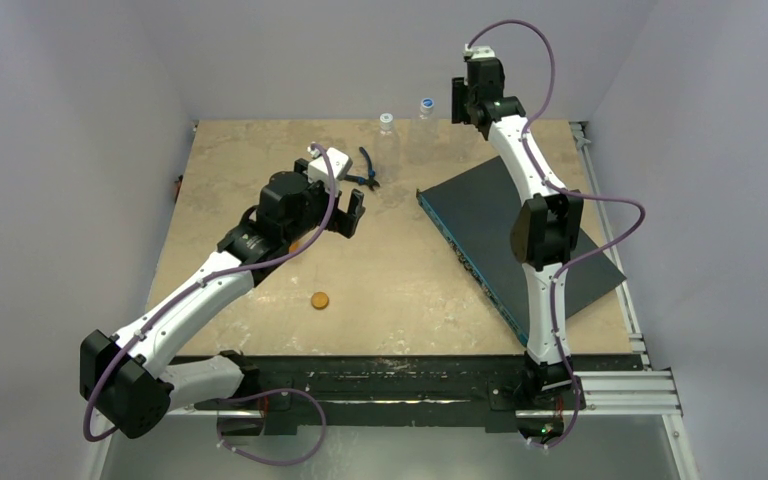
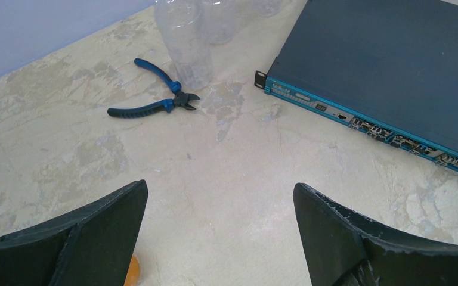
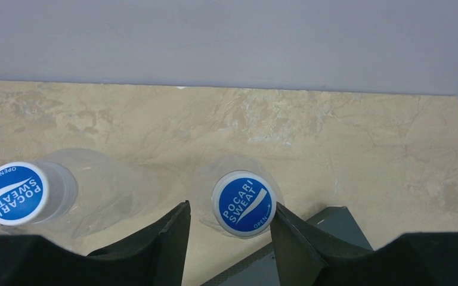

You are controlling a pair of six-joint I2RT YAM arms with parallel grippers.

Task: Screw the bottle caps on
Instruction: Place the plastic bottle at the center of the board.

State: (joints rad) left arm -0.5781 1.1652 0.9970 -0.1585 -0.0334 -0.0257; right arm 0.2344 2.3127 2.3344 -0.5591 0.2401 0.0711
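The table [image 1: 410, 290] lay open at centre, with a dark box [image 1: 520, 230] crowding its right. The left gripper [image 2: 220, 196] gaped wide. The right gripper [image 3: 229, 217] loosely straddled a capped bottle [image 3: 242, 202] at the top edge. Pliers [image 2: 155, 98] lay nearby, and an orange cap [image 1: 319, 300] sat alone at lower centre.

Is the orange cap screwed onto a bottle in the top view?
No, the orange cap lies flat and alone on the tabletop.

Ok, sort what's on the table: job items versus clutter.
Job: clear bottles with blue caps; loose orange cap; second orange cap, mostly hidden.
Clutter: blue-handled pliers; dark rack unit.
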